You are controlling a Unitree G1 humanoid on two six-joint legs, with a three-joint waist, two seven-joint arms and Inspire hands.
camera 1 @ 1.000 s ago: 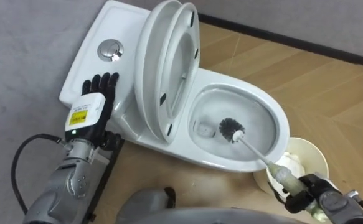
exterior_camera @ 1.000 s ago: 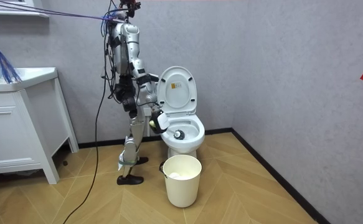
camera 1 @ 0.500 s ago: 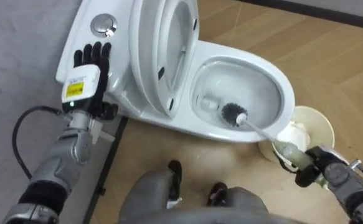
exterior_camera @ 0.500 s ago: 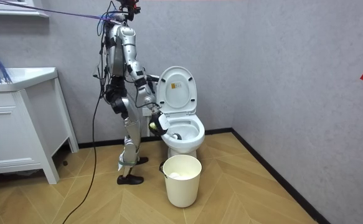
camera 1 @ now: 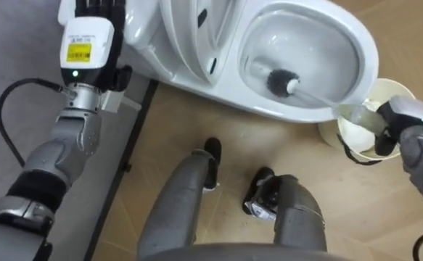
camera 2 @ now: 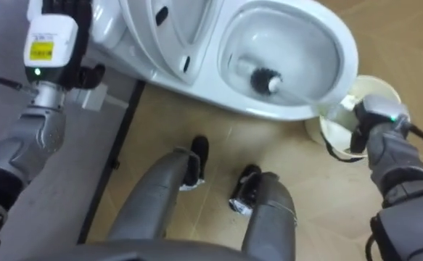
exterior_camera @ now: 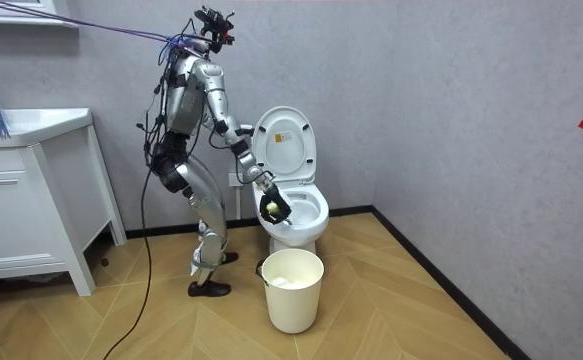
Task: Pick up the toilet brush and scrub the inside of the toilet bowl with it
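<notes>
Brush (camera 1: 282,81) head sits down in toilet bowl (camera 1: 265,109), far right. Thin stiff shaft, prob. light, wet & slick. R hand (camera 1: 398,119) curled round handle end, over bin (camera 1: 389,83); best hold there, firm. L hand (camera 1: 88,40) far left by tank (camera 1: 138,40); open/closed can't tell.

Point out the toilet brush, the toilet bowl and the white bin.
toilet brush (camera 1: 282,82), left eye view, on its dark bristle head.
toilet bowl (camera 1: 269,110), left eye view, on the front rim.
white bin (exterior_camera: 293,295), room view, on its outer wall.
</notes>
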